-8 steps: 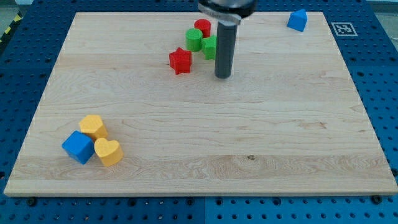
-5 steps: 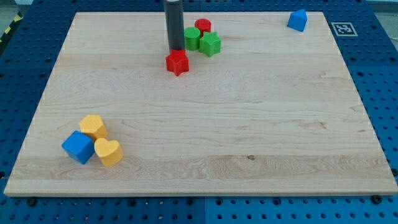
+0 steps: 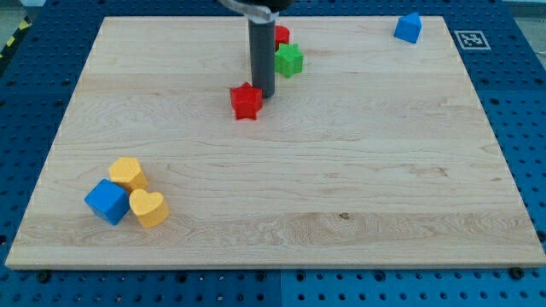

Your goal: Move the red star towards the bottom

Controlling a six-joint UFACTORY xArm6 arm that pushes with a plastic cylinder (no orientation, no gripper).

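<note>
Here the wooden board [image 3: 281, 170] fills most of the view and rests on a blue perforated table [image 3: 17, 128]. My arm carries no claw, so there is no spread or pinched state to report: it ends in a dark rod, which enters from the view's top and hides part of a block cluster there. My tip [image 3: 263, 94] sits on the board at the upper right edge of the red star [image 3: 246, 101], touching it or just beside it; contact cannot be confirmed. The red star lies in the upper half of the board, left of centre, with open wood below it all the way to the bottom edge. Above the tip stand a green star [image 3: 289, 60] and a red cylinder [image 3: 281, 35], the latter partly behind the rod. A blue block [image 3: 409, 27] sits near the top right corner. Near the bottom left corner, well apart from the work, a blue cube [image 3: 107, 201], a yellow heart [image 3: 149, 208] and a second yellow block [image 3: 128, 173] are grouped together. Judged step: the push is at its start. Next move: drive the tip towards the view's bottom, first shifted slightly left to bear on the star's top centre, since an off-centre push would likely turn it aside leftward.
</note>
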